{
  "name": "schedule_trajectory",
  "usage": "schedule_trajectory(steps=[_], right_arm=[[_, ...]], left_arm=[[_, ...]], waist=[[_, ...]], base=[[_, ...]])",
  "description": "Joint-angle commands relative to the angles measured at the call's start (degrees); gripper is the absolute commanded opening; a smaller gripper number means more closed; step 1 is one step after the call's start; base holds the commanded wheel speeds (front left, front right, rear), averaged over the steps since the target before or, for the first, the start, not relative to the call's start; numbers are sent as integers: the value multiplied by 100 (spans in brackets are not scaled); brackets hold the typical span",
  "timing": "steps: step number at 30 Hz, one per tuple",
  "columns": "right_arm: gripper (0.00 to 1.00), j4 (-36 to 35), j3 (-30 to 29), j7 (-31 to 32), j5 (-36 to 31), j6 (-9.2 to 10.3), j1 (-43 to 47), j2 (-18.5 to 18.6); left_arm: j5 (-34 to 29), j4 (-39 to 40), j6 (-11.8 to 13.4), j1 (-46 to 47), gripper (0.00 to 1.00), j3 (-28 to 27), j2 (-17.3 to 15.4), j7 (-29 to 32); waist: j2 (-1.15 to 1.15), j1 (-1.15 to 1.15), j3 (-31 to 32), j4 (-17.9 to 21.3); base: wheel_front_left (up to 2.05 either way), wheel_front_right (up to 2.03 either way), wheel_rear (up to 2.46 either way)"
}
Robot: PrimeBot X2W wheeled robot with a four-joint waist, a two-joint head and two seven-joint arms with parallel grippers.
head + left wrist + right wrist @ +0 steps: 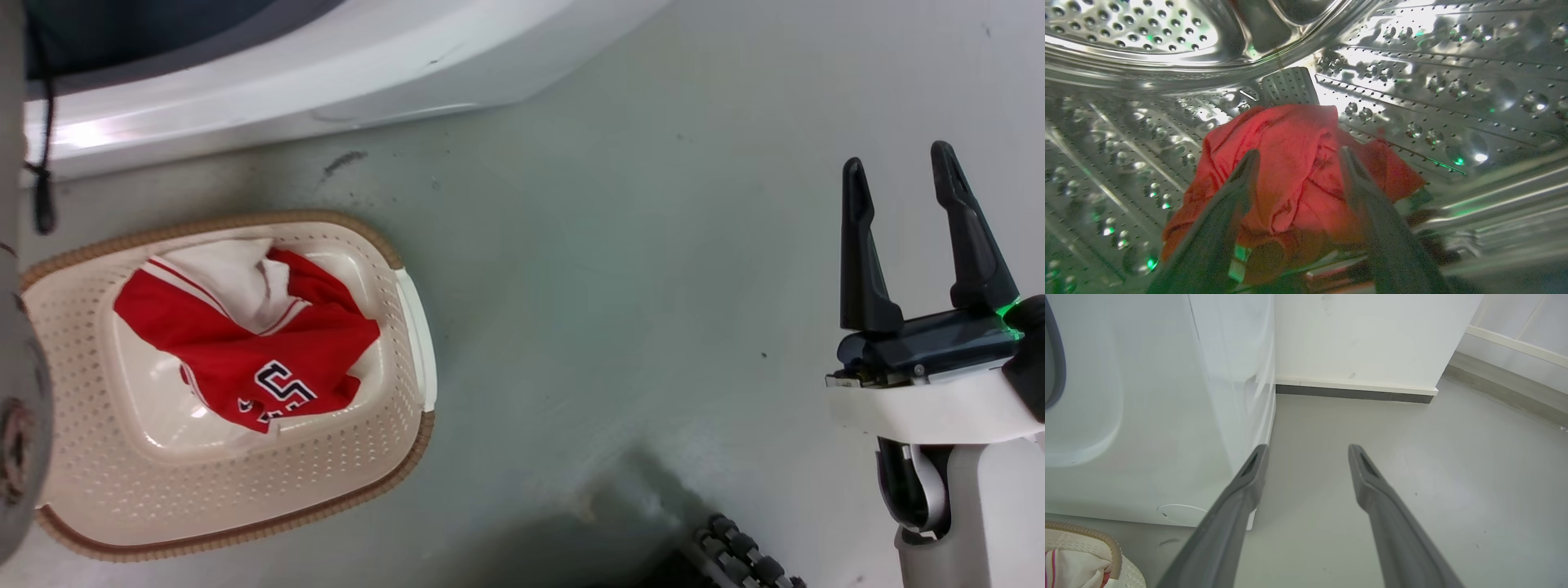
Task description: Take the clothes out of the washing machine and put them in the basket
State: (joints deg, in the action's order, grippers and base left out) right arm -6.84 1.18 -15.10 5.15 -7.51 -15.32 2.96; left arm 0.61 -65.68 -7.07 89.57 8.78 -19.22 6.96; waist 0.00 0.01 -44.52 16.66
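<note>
One red garment with numerals (245, 347) lies crumpled in the cream basket (384, 457) on the floor, left in the head view. A second red garment (1294, 139) is heaped on the perforated steel drum (1453, 102) of the washing machine (326, 73). My left gripper (1298, 157) is inside the drum, open, its two fingers straddling the top of that red heap without closing on it. My right gripper (898, 175) hangs open over bare floor at the right, holding nothing. The basket's corner (1094, 545) shows at the lower left of the right wrist view.
The washing machine's white front (1147, 416) stands just beyond the basket. A white wall with a dark skirting (1355, 392) runs behind it. The robot's wheeled base (743, 555) shows at the bottom. Grey floor (637, 269) lies between basket and right arm.
</note>
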Motion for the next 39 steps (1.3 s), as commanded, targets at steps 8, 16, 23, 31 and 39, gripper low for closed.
schedule_trajectory(steps=[8, 16, 23, 31, 39], right_arm=[[100, -55, 154, -10, 242, 4, -150, -15], [100, -86, 247, -10, 379, 4, -62, -14], [100, -112, 217, -10, 427, 4, -88, -14], [100, -101, 194, -10, 437, 4, -130, -14], [100, -70, 138, -10, 333, 4, -44, -14]], left_arm=[[151, -524, -25, 862, 100, 42, -221, 1200], [48, -668, 9, 1285, 100, 263, -398, 2025], [16, -751, 76, 1235, 100, 403, -430, 2246], [64, -819, 58, 982, 0, 502, -450, 2287], [142, -670, 281, 607, 0, 566, -185, 1785]], waist=[[0, -1, -517, 383], [0, -1, -696, 584], [0, -1, -787, 608], [0, -1, -793, 592], [0, -1, -601, 465]], base=[[0, 0, 0], [0, 0, 0], [0, 0, 0], [0, 0, 0], [0, 0, 0]])
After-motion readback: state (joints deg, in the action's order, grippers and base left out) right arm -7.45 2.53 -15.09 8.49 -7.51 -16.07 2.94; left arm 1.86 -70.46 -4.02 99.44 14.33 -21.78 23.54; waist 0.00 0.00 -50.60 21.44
